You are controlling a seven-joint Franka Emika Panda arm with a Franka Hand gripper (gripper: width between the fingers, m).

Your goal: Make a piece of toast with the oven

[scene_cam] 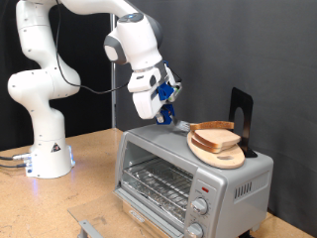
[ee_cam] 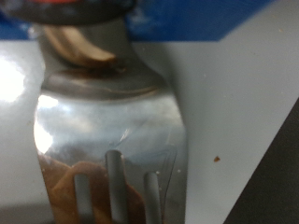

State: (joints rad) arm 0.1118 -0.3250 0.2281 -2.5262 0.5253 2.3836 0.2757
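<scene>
A dark backdrop hangs behind a wooden counter (scene_cam: 89,159). The white arm (scene_cam: 45,89) rises from its base, arches over, and points the tool (scene_cam: 166,107) down over the oven (scene_cam: 188,178). Right of the tool, a stack of toast (scene_cam: 216,138) slices lies on a round wooden board (scene_cam: 223,154) atop the oven. The wrist view shows a slotted metal spatula (ee_cam: 107,140) filling the frame; whether the tool's fingers are clamped on it I cannot tell.

oven (scene_cam: 188,171): silver metal, grey knobs, small red light on the front
toast slices: pale white face, tan-brown crust
round board (scene_cam: 213,151): light wood
gripper (scene_cam: 168,107): white with blue parts
spatula blade (ee_cam: 112,140): shiny silver, slotted
stand (scene_cam: 241,117): black
</scene>
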